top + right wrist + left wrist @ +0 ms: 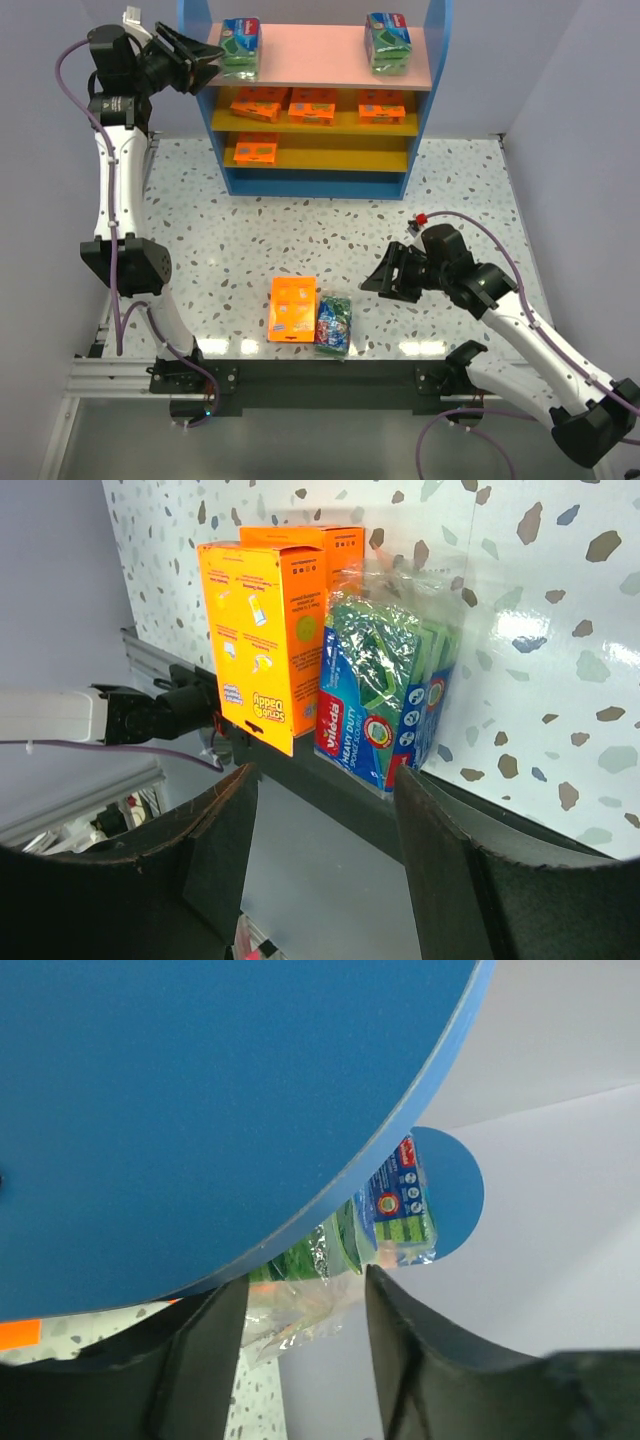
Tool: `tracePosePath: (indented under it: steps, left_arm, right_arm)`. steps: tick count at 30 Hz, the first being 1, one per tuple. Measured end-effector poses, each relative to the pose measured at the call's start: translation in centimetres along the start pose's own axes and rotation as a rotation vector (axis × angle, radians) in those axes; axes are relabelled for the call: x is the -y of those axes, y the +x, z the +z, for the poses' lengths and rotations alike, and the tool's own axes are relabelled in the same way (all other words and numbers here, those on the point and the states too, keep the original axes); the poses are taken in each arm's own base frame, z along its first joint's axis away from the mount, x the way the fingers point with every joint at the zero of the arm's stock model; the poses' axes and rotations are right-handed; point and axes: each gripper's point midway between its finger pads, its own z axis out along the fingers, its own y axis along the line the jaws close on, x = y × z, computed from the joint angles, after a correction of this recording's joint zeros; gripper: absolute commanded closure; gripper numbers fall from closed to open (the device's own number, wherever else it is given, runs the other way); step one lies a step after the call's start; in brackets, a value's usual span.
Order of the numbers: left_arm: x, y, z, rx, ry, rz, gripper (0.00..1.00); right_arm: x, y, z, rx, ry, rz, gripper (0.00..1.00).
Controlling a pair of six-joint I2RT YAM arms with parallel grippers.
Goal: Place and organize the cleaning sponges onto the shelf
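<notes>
**Top view:** Your left pincer (218, 62) hangs at the upper left corner of the shelf (315, 186). It is spread open and holds nothing, its tips just beside the left green-and-blue pack (240, 47) on the pink top board (310, 55). A second green-and-blue pack (388, 42) stands at that board's right end. Three orange packs (312, 105) line the upper yellow board (340, 125). A fourth orange pack (256, 150) lies at the left of the lower yellow board (340, 155). Your right pincer (378, 270) hovers over the speckled tabletop (230, 240), wide open and empty. It points at the orange stack (293, 309) and the third green-and-blue pack (333, 323), which touch side by side near the front edge.

**Left wrist:** The shelf's blue side panel (200, 1110) fills most of your view. The left fingers (200, 1360) stand apart at the bottom, and the pack's crinkled clear wrap shows in the gap between them. You cannot tell whether either finger touches it. A printed blue label shows past the panel's curved edge.

**Right wrist:** The right fingers (210, 850) stand wide apart in the foreground. Between them you see the orange stack as two packs laid one on the other, with the green-and-blue pack pressed against its side. Neither finger touches them.
</notes>
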Motion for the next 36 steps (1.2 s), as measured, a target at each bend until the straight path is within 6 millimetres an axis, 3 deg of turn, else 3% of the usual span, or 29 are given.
tracePosePath:
  steps: [4, 11, 14, 17, 22, 26, 31, 33, 36]
  left_arm:
    - [0.3, -0.2, 0.0, 0.009, 0.012, 0.006, 0.31]
    - [1.5, -0.8, -1.3, 0.061, 0.02, 0.013, 0.23]
    - [2.1, -0.6, -3.9, 0.111, 0.0, 0.019, 0.21]
    - [2.2, 1.4, -7.5, 0.152, -0.03, 0.041, 0.18]
    - [-0.5, 9.8, -15.0, 0.138, -0.092, 0.085, 0.16]
    - [-6.6, 18.5, -18.1, 0.024, -0.145, 0.055, 0.17]
    - [-15.2, 29.2, -20.2, -0.227, -0.278, -0.073, 0.19]
    - [-17.3, 31.7, -21.1, -0.298, -0.326, -0.106, 0.2]
    - [-18.2, 33.4, -22.1, -0.366, -0.36, -0.115, 0.22]
  right_arm:
    - [0.0, 0.0, 0.0, 0.001, -0.002, -0.001, 0.39]
    - [0.0, 0.0, 0.0, 0.0, -0.003, -0.003, 0.37]
    - [0.0, 0.0, 0.0, 0.0, -0.002, -0.003, 0.35]
    - [-0.1, 0.0, -0.2, 0.004, -0.006, -0.005, 0.33]
    - [-0.2, 0.1, -0.5, 0.009, -0.015, -0.011, 0.32]
    - [0.8, 1.1, 0.3, -0.033, -0.004, -0.003, 0.31]
    - [2.7, 3.2, 1.6, -0.126, 0.02, 0.022, 0.31]
    - [3.2, 4.0, 2.0, -0.164, 0.022, 0.029, 0.31]
    - [4.1, 5.4, 2.8, -0.228, 0.042, 0.027, 0.31]
